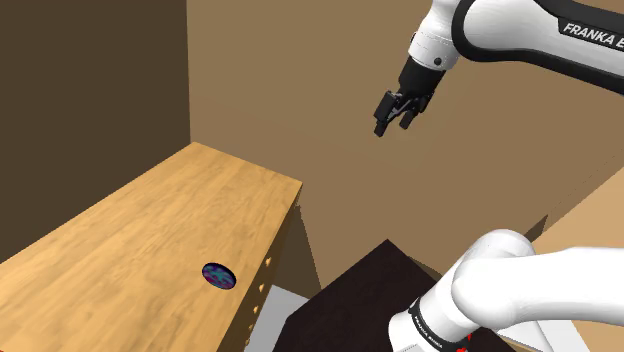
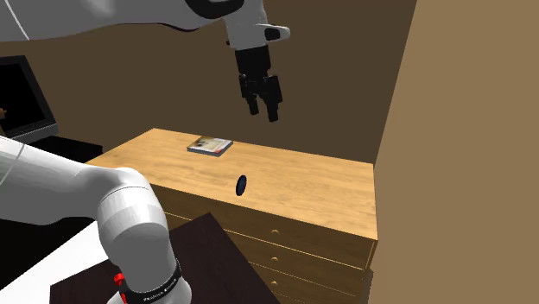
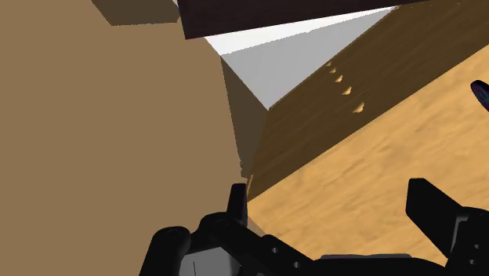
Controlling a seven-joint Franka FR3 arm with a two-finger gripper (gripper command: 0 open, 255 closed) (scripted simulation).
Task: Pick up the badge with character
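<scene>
The white arm [image 1: 540,40] holds its black claw [image 1: 392,122] high in the air, fingers spread and pinching nothing, well apart from the wooden desk [image 1: 120,240] below; the badge [image 1: 218,276], a dark round disc with blue and purple markings, lies on the desk top near the front edge above the drawers [image 2: 285,250]; a thin book [image 2: 210,146] lies flat near the back edge, well apart from the badge.
</scene>
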